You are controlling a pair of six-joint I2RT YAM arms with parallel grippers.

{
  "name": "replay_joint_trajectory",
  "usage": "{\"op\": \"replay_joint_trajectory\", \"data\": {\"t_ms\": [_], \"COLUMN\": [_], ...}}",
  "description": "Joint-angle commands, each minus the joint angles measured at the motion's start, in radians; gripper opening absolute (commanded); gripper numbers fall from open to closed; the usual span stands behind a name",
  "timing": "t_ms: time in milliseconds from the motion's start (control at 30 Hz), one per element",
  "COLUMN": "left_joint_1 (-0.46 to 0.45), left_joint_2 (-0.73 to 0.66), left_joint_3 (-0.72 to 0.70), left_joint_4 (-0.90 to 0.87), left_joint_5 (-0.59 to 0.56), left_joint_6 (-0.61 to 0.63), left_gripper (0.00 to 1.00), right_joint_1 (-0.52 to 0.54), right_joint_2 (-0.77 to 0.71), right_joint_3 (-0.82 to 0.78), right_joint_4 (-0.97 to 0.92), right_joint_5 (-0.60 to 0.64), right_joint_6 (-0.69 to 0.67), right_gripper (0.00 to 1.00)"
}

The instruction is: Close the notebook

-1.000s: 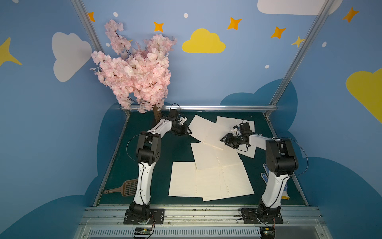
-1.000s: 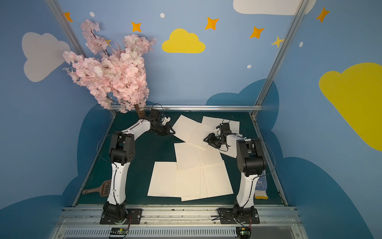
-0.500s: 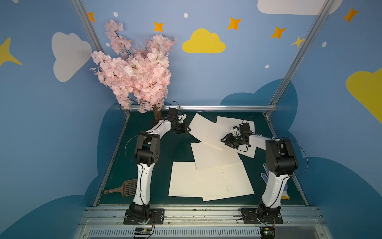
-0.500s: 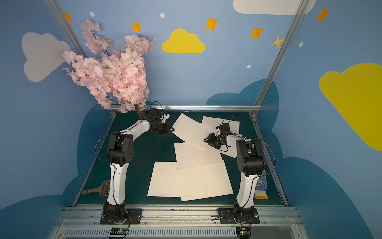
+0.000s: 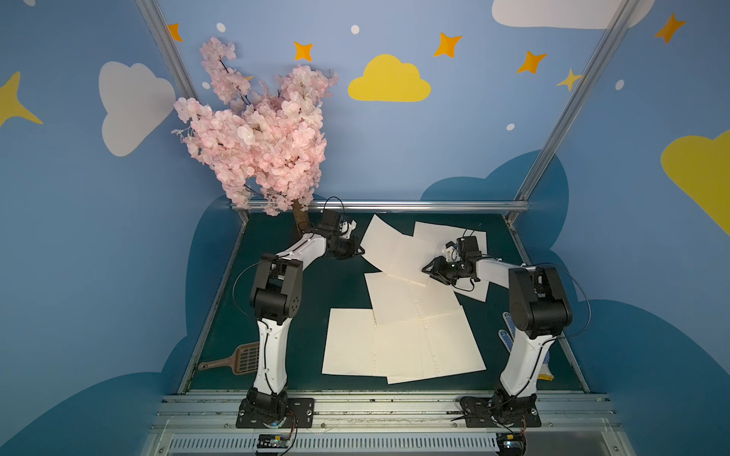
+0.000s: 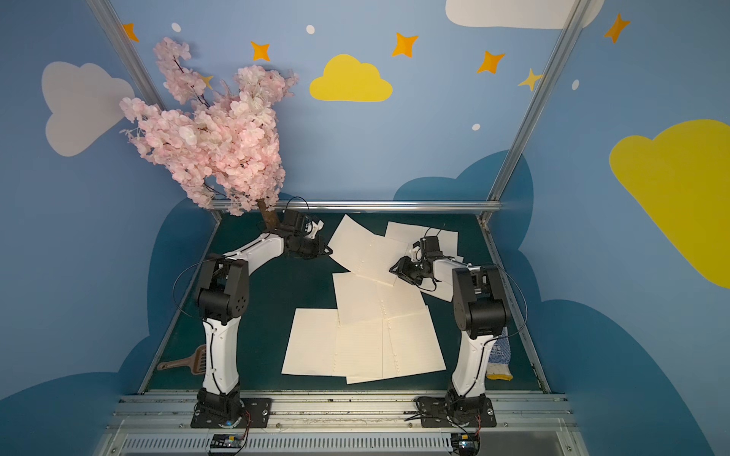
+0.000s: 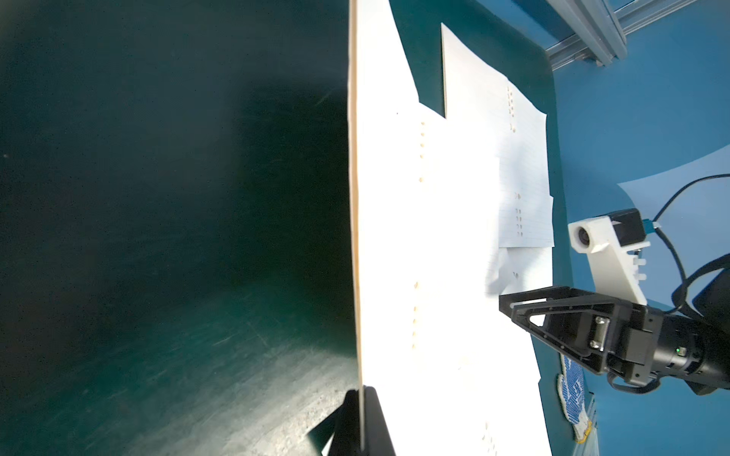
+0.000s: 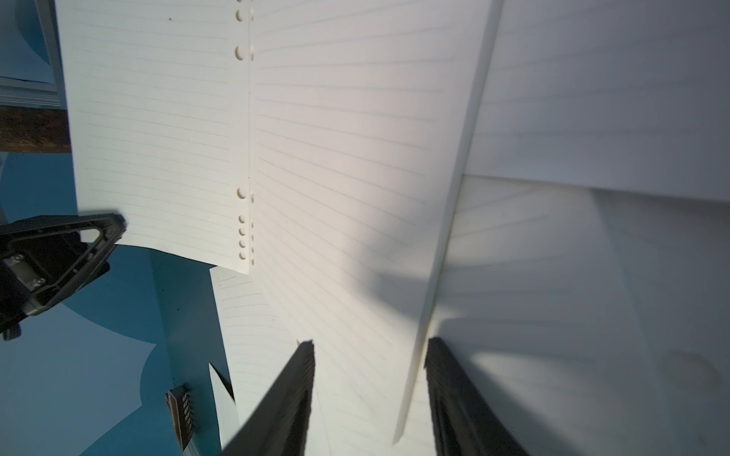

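Step in hand: taking hold of the far notebook [image 5: 397, 249] for the fold. It lies open at the back of the dark green tabletop [image 5: 312, 288]. Its pages are cream, ruled, hole-punched, thin and floppy. The left tool [image 7: 361, 410] is clenched on one outer page edge. The right tool [image 8: 369, 347] straddles the opposite edge, jaws apart. Next, I judge: pinch right, then swing one leaf over the spine.

Counting now: open notebook [image 5: 399, 246], that's one, and four more like it, five in all, though the overlaps make it tricky. Two robot arms [image 5: 272, 292], each with one gripper: left gripper [image 5: 359, 249], right gripper [image 5: 426, 271]. One blossom tree [image 5: 260, 138]. One brown scoop [image 5: 241, 357]. One dotted glove [image 5: 507, 335], possibly a pair, can't tell.
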State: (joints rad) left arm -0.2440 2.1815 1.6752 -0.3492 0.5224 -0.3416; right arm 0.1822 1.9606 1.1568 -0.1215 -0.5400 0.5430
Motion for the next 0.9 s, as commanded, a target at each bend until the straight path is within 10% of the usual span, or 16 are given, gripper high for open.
{"op": "replay_joint_trajectory", "data": {"t_ms": [0, 867], "left_joint_1": [-0.009, -0.13], "left_joint_2": [-0.057, -0.371], "left_joint_3": [-0.026, -0.319], "left_joint_4": [0.015, -0.016], "left_joint_5": [-0.002, -0.151], "left_joint_6": [-0.005, 0.037], "left_gripper": [0.03, 0.11], "right_joint_1": [0.007, 0.008], "right_joint_2": [-0.045, -0.12], "right_joint_3": [-0.029, -0.08], "right_joint_4": [-0.06, -0.065], "right_joint_5": [0.019, 0.022], "right_joint_6": [-0.014, -0.014], "right_gripper": [0.48, 0.53]}}
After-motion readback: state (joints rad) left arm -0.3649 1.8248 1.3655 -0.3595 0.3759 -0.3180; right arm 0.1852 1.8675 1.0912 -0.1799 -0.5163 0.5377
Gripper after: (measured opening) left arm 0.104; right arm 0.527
